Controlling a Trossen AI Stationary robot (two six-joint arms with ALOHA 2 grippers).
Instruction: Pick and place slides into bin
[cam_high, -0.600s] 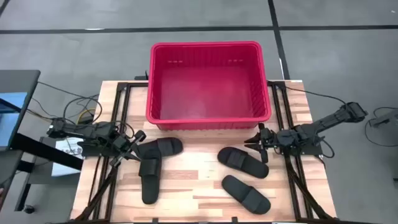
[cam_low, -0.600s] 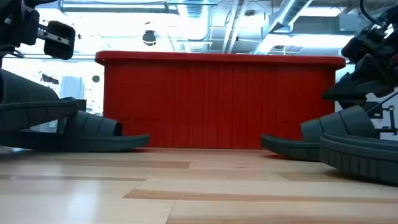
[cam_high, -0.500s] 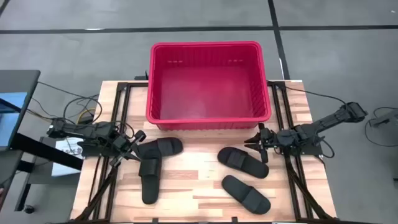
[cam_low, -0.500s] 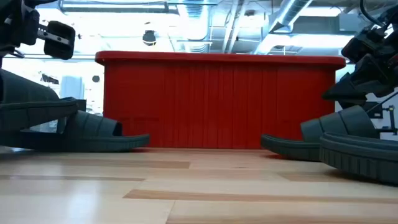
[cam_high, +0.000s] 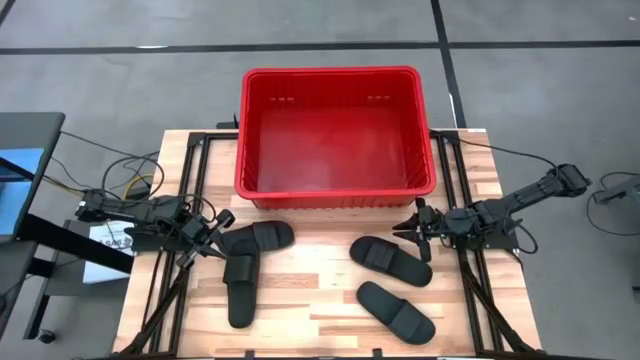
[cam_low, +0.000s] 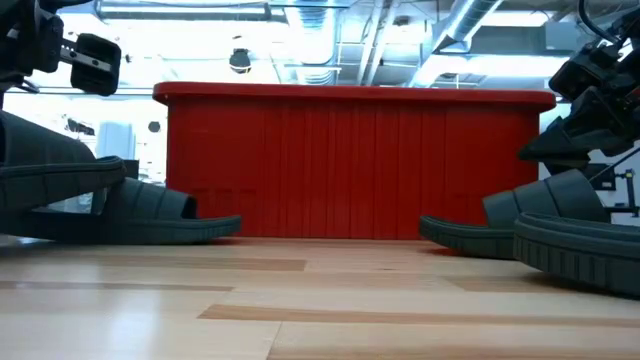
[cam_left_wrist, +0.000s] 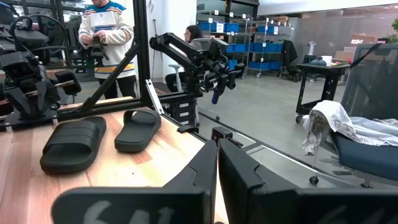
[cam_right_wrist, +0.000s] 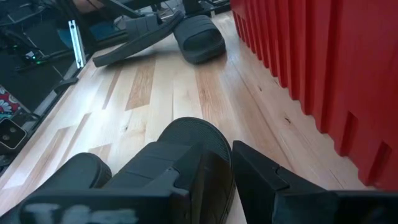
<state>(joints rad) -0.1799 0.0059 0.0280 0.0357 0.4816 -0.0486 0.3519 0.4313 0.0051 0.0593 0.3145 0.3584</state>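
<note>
The red bin (cam_high: 340, 73) stands at the table's far middle. Two black slides lie at the left: one (cam_high: 258, 238) near the bin, and another (cam_high: 240, 290) with its far end resting on the first one. My left gripper (cam_high: 213, 247) is shut beside them, and nothing shows between its fingers (cam_left_wrist: 217, 163). The other two slides (cam_high: 390, 260) (cam_high: 396, 311) lie flat at the right. My right gripper (cam_high: 403, 232) is open, well above the table on the bin side of the nearer-to-bin slide (cam_right_wrist: 186, 146), with neither finger above its sole. My right gripper comes level from the table's right on the bin side of the slide, whose rim shows in the gap between the two fingers. Neither finger touches it. The slide lies flat on the table.
Dark frame rails (cam_high: 190, 200) (cam_high: 455, 190) run along the table's left and right sides. Bare wood (cam_high: 315, 280) lies between the two pairs of slides. The bin's ribbed wall (cam_right_wrist: 311, 56) stands close beside my right gripper. A person (cam_left_wrist: 106, 31) stands in the room beyond.
</note>
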